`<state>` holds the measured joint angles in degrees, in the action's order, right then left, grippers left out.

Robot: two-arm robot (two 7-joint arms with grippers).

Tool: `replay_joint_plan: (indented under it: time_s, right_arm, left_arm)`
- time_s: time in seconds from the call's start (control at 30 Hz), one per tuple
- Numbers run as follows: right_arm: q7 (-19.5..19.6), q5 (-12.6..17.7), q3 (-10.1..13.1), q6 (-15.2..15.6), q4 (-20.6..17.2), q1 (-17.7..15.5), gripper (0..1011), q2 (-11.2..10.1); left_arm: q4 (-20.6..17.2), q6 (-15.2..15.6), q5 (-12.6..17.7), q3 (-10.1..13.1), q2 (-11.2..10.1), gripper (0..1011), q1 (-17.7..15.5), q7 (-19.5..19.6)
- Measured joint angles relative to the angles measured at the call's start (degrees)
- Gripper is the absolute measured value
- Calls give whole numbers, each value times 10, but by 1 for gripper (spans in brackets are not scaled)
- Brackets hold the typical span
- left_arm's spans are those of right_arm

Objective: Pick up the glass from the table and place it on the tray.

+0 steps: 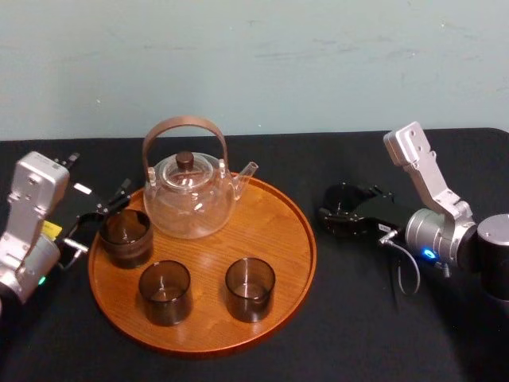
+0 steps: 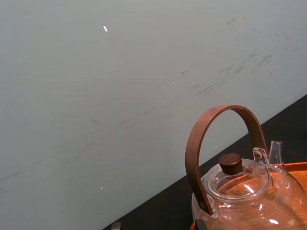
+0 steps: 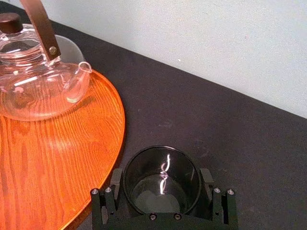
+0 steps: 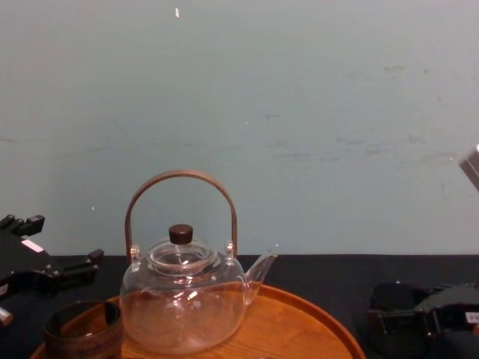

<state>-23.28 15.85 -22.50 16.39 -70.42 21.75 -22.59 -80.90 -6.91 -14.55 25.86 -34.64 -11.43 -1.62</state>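
A small dark smoky glass (image 1: 343,199) stands on the black table (image 1: 358,318) just right of the tray (image 1: 270,231). My right gripper (image 1: 342,213) is open around the glass. In the right wrist view the glass (image 3: 163,165) sits between the two black fingers (image 3: 116,181), a little off the tray's rim (image 3: 117,139). The chest view shows this glass (image 4: 391,299) low at the right, inside the right gripper (image 4: 408,321). My left gripper (image 1: 99,216) stands open at the tray's left edge, beside a dark ribbed cup (image 1: 126,236).
A clear glass teapot (image 1: 187,195) with an arched brown handle stands at the back of the tray. Two more dark glasses (image 1: 165,292) (image 1: 250,288) stand at the tray's front. Bare wood lies at the tray's right side (image 1: 278,239). A pale wall rises behind the table.
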Motion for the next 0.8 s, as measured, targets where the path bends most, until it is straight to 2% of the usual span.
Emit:
replay_joint_plan:
  time_s: [0.43, 0.63, 0.8]
  right_arm:
    - [-1, -4, -1, -1, 0, 0, 1003, 1]
    - [-1, -3, -1, -1, 0, 0, 905, 0]
    - [0, -3, -1, -1, 0, 0, 905, 0]
  left_arm:
    - [0, 0, 0, 0, 0, 1001, 0, 0]
    - [0, 0, 0, 0, 0, 1001, 0, 0]
    - [0, 0, 0, 0, 0, 1001, 0, 0]
